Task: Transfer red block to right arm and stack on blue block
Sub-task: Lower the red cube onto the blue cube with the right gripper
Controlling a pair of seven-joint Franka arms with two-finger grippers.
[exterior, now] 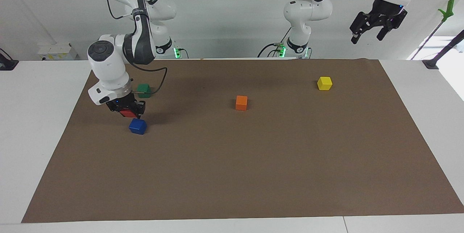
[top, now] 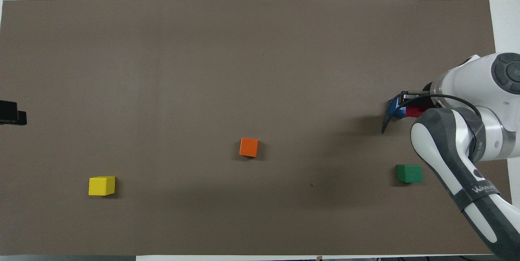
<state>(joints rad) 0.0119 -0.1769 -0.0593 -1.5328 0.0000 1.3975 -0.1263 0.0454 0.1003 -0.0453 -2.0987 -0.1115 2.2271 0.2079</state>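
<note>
The red block point(exterior: 127, 113) is clamped tight in the right gripper point(exterior: 126, 111), hung just over the blue block point(exterior: 137, 126) at the right arm's end of the mat point(exterior: 232, 175). The left gripper point(exterior: 377, 26) is moving up high, fingers spread wide, nothing held.

Small bright red block point(exterior: 127, 113), held in the right arm's point(exterior: 108, 66) jaws, hangs just above a deep blue block point(exterior: 137, 126) resting on the brown-covered desk point(exterior: 232, 175).
</note>
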